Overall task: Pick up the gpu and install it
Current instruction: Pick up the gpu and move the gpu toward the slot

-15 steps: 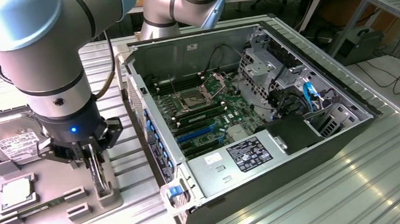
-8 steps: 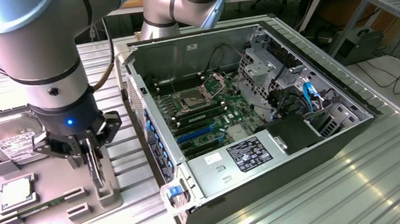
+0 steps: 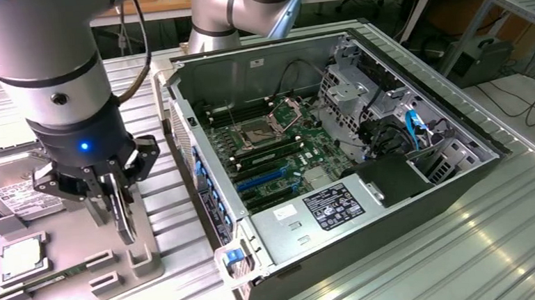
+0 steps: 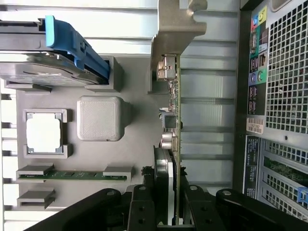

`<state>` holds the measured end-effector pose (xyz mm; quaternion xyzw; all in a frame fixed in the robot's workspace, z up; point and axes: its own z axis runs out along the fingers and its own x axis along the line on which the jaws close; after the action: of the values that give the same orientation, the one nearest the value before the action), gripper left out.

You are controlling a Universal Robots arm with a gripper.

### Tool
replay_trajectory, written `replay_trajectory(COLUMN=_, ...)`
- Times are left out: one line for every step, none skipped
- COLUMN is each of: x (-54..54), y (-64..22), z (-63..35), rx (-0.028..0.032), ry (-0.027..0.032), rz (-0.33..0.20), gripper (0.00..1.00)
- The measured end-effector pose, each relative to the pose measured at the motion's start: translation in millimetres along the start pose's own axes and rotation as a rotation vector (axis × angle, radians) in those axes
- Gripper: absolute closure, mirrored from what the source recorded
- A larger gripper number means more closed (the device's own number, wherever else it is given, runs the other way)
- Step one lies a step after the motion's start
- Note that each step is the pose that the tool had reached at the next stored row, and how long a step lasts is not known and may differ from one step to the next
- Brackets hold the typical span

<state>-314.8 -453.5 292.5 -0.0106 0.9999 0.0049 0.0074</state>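
The gpu [image 3: 123, 216] is a thin dark card standing on edge between my fingers, over the grey parts tray [image 3: 73, 235] at the exterior view's left. My gripper [image 3: 112, 201] is shut on it from above. In the wrist view the gpu [image 4: 174, 120] runs edge-on away from my gripper [image 4: 167, 204], with its silvery end bracket [image 4: 175, 26] at the far end. I cannot tell whether the card's lower edge still touches the tray. The open computer case [image 3: 272, 59] lies on its side to the exterior view's right of the tray.
On the grey tray [image 4: 134, 159] sit a hard drive with a blue handle [image 4: 77, 48], a processor [image 4: 43, 134], a green memory stick [image 4: 72, 175] and a grey block [image 4: 98, 118]. Inside the case, blue expansion slots [image 3: 260, 182] lie on the motherboard beside the power supply [image 3: 313, 213].
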Motion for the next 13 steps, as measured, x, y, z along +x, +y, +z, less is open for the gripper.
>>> replay_trajectory(x=-0.1, y=0.0, z=-5.7, rx=0.0, ry=0.0, rz=0.0, gripper=0.72)
replay_trajectory(x=-0.2, y=0.1, z=-10.6, rx=0.0, ry=0.0, rz=0.0, gripper=0.72)
replay_trajectory(x=-0.2, y=0.1, z=-14.7, rx=0.0, ry=0.0001, rz=0.0, gripper=0.72)
replay_trajectory(x=-0.3, y=0.2, z=-18.1, rx=0.0, ry=0.0, rz=0.0, gripper=0.72)
replay_trajectory(x=-0.3, y=0.2, z=-22.0, rx=0.0001, ry=0.0001, rz=0.0, gripper=0.72)
replay_trajectory(x=-0.4, y=0.2, z=-26.0, rx=0.0, ry=0.0, rz=0.0, gripper=0.72)
replay_trajectory(x=-0.5, y=0.3, z=-29.5, rx=-0.0001, ry=-0.0001, rz=0.0, gripper=0.72)
replay_trajectory(x=-0.5, y=0.3, z=-33.6, rx=0.0, ry=0.0, rz=0.0, gripper=0.72)
replay_trajectory(x=-0.6, y=0.4, z=-37.7, rx=0.0001, ry=0.0001, rz=0.0, gripper=0.72)
replay_trajectory(x=-0.6, y=0.4, z=-41.8, rx=0.0, ry=0.0, rz=0.0, gripper=0.72)
replay_trajectory(x=-0.7, y=0.4, z=-46.0, rx=0.0, ry=0.0, rz=0.0, gripper=0.72)
replay_trajectory(x=-0.8, y=0.5, z=-51.0, rx=0.0, ry=0.0, rz=0.0, gripper=0.72)
replay_trajectory(x=-0.8, y=0.5, z=-56.1, rx=0.0, ry=0.0001, rz=0.0, gripper=0.72)
